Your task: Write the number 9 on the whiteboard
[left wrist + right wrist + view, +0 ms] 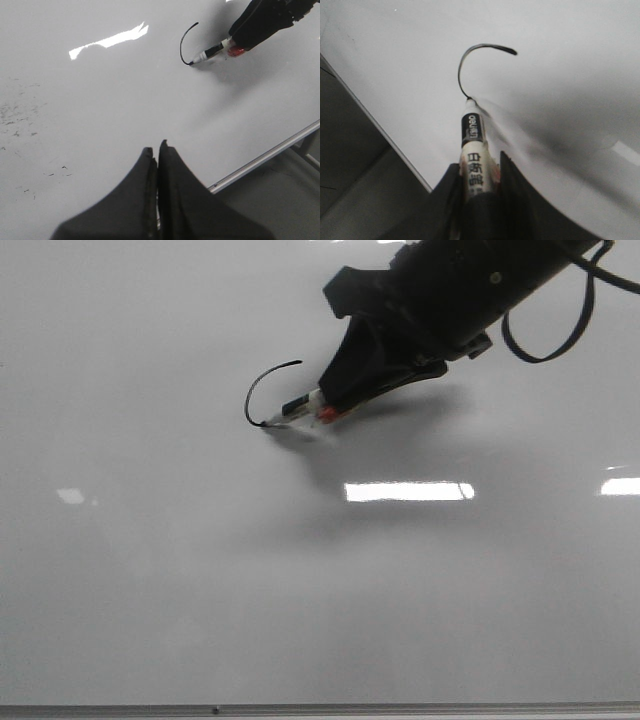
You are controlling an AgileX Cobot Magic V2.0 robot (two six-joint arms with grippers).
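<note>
The glossy whiteboard fills the front view. On it is a thin black curved stroke, an open arc, not a closed loop; it also shows in the left wrist view and the right wrist view. My right gripper is shut on a white marker with a black band, its tip touching the board at the stroke's lower end. My left gripper is shut and empty, above the board near its front edge.
The board's thin grey metal frame runs along the front and shows in the left wrist view and the right wrist view. Faint marker smudges lie on the board. Bright light reflections sit mid-board.
</note>
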